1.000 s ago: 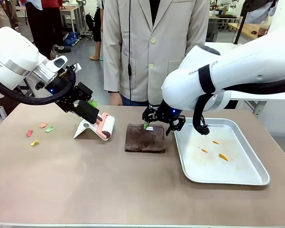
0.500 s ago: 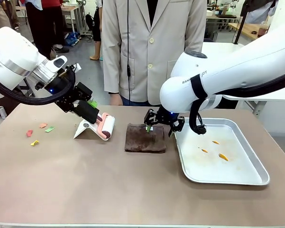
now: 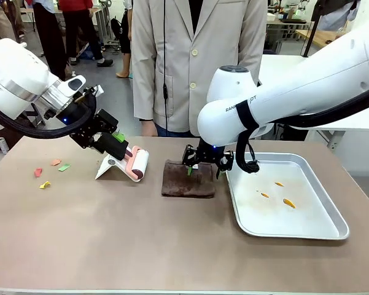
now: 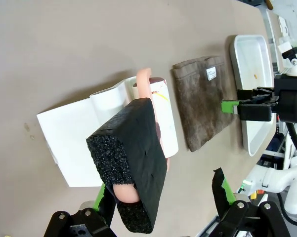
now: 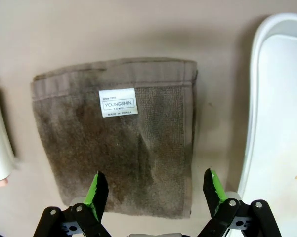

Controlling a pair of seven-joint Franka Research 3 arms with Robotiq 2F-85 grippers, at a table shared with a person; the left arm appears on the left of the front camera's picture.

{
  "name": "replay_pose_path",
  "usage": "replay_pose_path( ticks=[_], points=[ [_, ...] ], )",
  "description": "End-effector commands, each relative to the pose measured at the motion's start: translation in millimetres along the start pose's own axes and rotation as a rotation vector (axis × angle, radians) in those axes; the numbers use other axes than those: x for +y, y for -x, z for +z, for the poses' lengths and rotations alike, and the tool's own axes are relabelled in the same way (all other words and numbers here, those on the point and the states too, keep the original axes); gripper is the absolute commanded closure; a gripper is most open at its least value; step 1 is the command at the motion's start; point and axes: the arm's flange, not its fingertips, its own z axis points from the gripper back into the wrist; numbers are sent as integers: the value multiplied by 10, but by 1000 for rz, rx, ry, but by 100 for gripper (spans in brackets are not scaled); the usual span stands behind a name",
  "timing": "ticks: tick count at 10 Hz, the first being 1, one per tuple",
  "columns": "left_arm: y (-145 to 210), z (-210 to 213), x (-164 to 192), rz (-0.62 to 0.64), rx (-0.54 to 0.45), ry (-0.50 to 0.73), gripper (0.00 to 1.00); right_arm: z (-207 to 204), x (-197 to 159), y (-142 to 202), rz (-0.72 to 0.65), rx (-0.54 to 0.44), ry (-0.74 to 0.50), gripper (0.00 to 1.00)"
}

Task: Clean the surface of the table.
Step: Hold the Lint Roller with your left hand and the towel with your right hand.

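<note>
We find the taupe desk spanning the front view, with a person standing at its far edge. On it lie a brown towel at centre, a silver tray just beside it, and coloured scraps at left. The right claw hangs wide open over the towel. The left claw stands wide around the foam handle of the lint roller.

The tray is cut off at the edge of the right wrist view; coloured scraps too small to identify.
</note>
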Motion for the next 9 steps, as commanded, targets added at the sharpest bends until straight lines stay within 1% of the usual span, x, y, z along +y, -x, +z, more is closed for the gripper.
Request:
replay_pose_path(
  ticks=[1, 2, 8, 9],
  points=[
    [52, 28, 1, 10, -21, 2, 0, -23, 118, -99, -14, -5, 59, 0],
    [54, 28, 8, 13, -21, 4, 0, -54, 118, -114, -35, -7, 83, 0],
    [52, 27, 14, 28, -35, 20, 0, -96, 142, -145, -25, 9, 110, 0],
    [45, 30, 18, 28, -43, 27, 0, -114, 149, -160, -35, -8, 115, 0]
  ],
)
